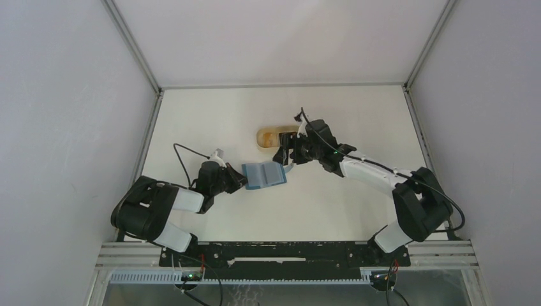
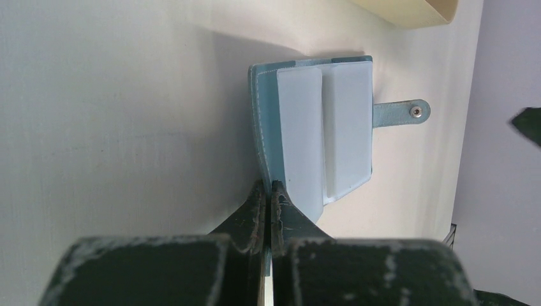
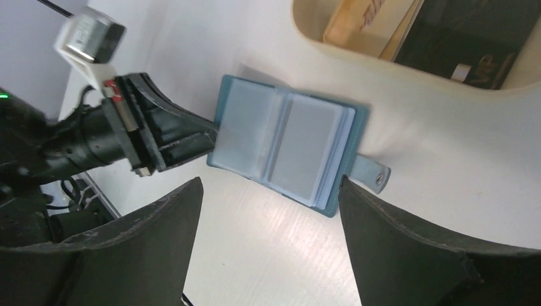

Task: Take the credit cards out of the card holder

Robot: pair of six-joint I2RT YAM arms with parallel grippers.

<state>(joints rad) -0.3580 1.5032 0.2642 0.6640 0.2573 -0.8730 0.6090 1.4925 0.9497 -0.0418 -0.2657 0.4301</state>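
Holder [image 3: 287, 143]: lies open on the worktop [image 1: 332, 204] with its pale sleeves facing up. The tab [image 3: 373, 173] points away from the left hand, and the holder is just beside the tray [image 3: 306, 22].
Left hand [image 2: 268, 191]: fingers pressed together, pinching the edge of the holder's cover.
Right hand [image 3: 269, 185]: fingers spread wide, hovering over the open holder.
Cards [image 3: 472, 38]: a black one and a tan one lie in the tray, apart from the holder.

White table [image 1: 281, 217], pale grey walls [image 1: 64, 95]
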